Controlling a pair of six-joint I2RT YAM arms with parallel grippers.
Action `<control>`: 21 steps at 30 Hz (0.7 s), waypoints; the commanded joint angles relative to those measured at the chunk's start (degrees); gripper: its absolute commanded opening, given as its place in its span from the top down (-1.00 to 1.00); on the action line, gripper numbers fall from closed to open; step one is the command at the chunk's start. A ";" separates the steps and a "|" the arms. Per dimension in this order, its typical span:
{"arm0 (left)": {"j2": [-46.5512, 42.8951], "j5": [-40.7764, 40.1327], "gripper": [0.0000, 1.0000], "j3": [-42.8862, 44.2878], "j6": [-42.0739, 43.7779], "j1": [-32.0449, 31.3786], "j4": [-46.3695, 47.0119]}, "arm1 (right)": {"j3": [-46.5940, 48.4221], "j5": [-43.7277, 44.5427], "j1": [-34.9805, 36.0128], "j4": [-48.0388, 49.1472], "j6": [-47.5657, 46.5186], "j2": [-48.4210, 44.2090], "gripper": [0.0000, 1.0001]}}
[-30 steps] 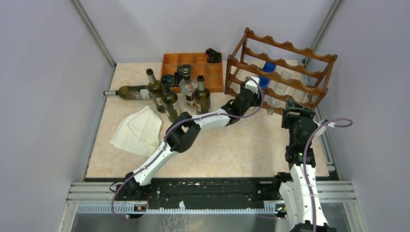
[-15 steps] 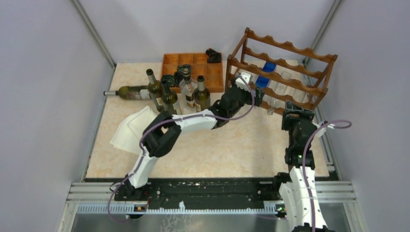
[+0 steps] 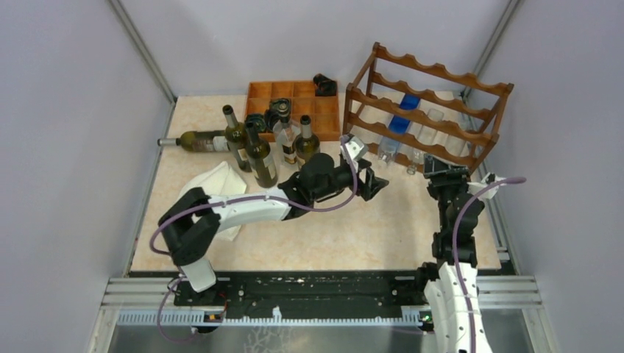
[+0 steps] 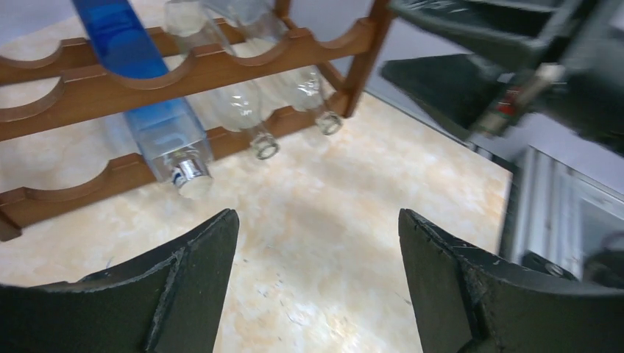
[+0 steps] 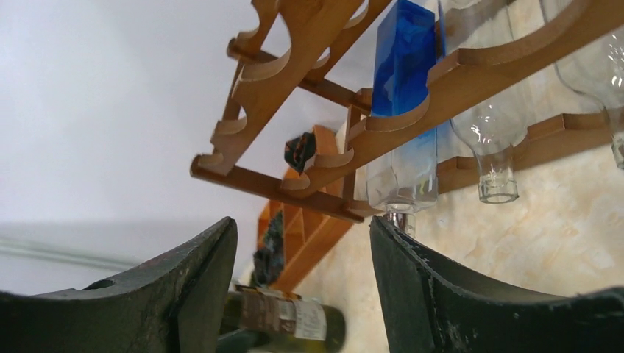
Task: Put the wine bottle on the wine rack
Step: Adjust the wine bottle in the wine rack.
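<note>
Far right on the bench [image 3: 368, 220]: wine rack [image 3: 434, 110], upright. Blue bottle [image 4: 151, 110] lies across its scalloped rails on a low tier, neck pointing toward the arms. Two clear bottles [image 4: 257, 136] lie just beside it, same way round. Left tool [image 4: 316, 228] is raised, just in front of the rack, jaws wide apart, nothing between them. Right tool [image 5: 302, 228] is near the rack's right front corner, jaws apart, empty too. Dark wine bottles [image 3: 261, 158] stand well left of the rack, in front of an orange tray [image 3: 294, 99].
</note>
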 commanded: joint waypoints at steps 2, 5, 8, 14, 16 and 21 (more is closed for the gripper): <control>-10.84 12.44 -0.68 -6.31 -1.92 -0.03 -4.36 | 3.77 -9.43 -0.65 4.77 -13.91 1.73 -0.32; -16.84 16.89 -0.67 -11.52 -3.43 -0.04 -5.49 | 5.79 -16.15 -0.65 5.79 -17.98 4.65 -0.35; -23.91 20.16 -0.68 -18.17 -5.33 -0.01 -5.50 | 8.50 -25.76 -0.58 7.12 -21.12 8.69 -0.40; -39.09 22.47 -0.70 -31.61 -9.54 -0.12 -6.56 | 14.16 -33.61 -0.47 5.45 -25.38 11.15 -0.43; -44.03 22.12 -0.71 -36.17 -10.98 -0.12 -6.56 | 15.51 -34.66 -0.39 4.73 -25.94 11.89 -0.45; -54.75 20.07 -0.72 -46.92 -15.42 -0.08 -4.87 | 15.70 -33.71 1.44 5.51 -24.27 14.71 -0.45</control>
